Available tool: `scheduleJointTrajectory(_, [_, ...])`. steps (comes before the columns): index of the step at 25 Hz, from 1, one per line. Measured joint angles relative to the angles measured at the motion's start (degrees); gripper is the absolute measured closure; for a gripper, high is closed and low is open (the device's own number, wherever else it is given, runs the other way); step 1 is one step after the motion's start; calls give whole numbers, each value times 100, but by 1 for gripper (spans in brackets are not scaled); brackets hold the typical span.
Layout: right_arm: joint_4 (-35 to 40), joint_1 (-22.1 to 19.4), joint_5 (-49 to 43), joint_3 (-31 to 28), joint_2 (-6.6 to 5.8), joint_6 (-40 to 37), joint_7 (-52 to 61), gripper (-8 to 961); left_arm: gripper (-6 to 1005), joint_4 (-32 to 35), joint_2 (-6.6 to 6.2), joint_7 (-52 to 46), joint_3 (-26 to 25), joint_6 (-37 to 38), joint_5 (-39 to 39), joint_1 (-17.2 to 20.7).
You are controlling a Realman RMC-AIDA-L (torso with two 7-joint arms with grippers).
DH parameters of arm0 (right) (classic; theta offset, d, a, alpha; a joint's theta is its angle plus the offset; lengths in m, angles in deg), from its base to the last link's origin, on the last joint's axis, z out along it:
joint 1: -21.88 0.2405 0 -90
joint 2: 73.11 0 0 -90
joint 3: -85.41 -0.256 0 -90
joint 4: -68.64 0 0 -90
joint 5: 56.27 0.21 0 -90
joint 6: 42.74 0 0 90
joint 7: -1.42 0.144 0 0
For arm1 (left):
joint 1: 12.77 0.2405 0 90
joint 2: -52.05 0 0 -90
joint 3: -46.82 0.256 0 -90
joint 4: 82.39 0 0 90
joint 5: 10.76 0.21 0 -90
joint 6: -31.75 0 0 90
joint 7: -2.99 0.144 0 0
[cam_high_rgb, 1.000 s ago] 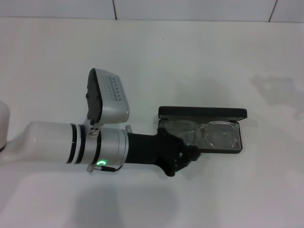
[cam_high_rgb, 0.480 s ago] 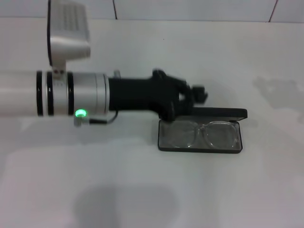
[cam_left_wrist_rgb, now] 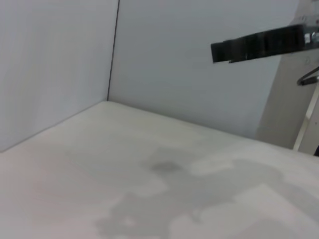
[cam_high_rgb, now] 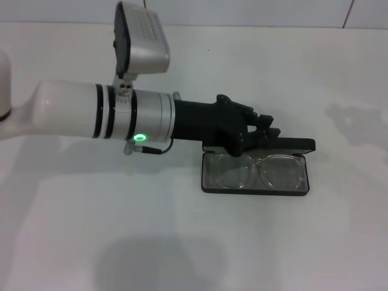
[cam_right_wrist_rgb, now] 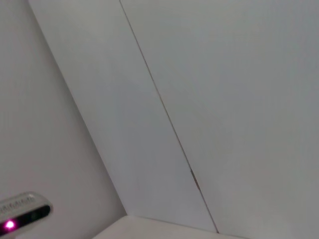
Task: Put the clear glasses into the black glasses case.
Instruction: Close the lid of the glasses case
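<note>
Glasses (cam_high_rgb: 257,171), clear, lie inside the open black glasses case (cam_high_rgb: 256,190) on the white table (cam_high_rgb: 303,73), long axis running left-right w/ the case. Left gripper (cam_high_rgb: 267,130) sits at the case's raised lid, far side, just above the frames; can't tell finger spread, nothing held. Right arm in sight in the left wrist view; no readable labels.

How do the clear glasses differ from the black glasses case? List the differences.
The clear glasses are transparent; the black glasses case is opaque black. The glasses lie inside; the case, open on the table, holds them. Both are about equally long.
</note>
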Motion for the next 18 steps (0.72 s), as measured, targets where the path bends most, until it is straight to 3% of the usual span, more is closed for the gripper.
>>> scheduleJointTrajectory(6, [-266, -18, 53, -9, -46, 0, -136, 828, 735, -42, 11, 126, 419, -452, -349, -19])
scheduleJointTrajectory(18, [-325, 39, 54, -4, -52, 0, -195, 827, 744, -187, 23, 179, 754, -1000, -407, -107])
